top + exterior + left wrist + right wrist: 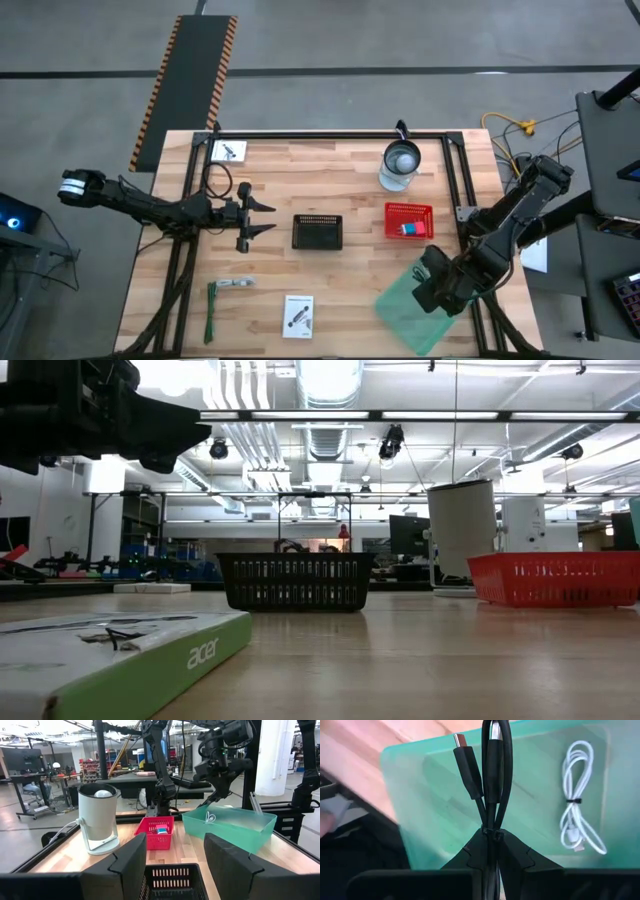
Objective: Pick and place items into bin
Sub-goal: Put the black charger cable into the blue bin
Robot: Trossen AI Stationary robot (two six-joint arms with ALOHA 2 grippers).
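Green bin (pixel 435 795): translucent, at the tabletop's (pixel 330 280) near right corner; coiled white cable (pixel 577 802) lies inside.
Right gripper (pixel 490 837): above the bin, jaws closed on a bundled black cable (pixel 492 765).
Left gripper (pixel 262 218): jaws apart, empty, beside the black basket (pixel 317 231).
Red basket (pixel 408 221): holds a small item.

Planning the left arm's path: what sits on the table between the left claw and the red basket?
In the high view, the black basket stands between the left claw and the red basket; otherwise bare wood.
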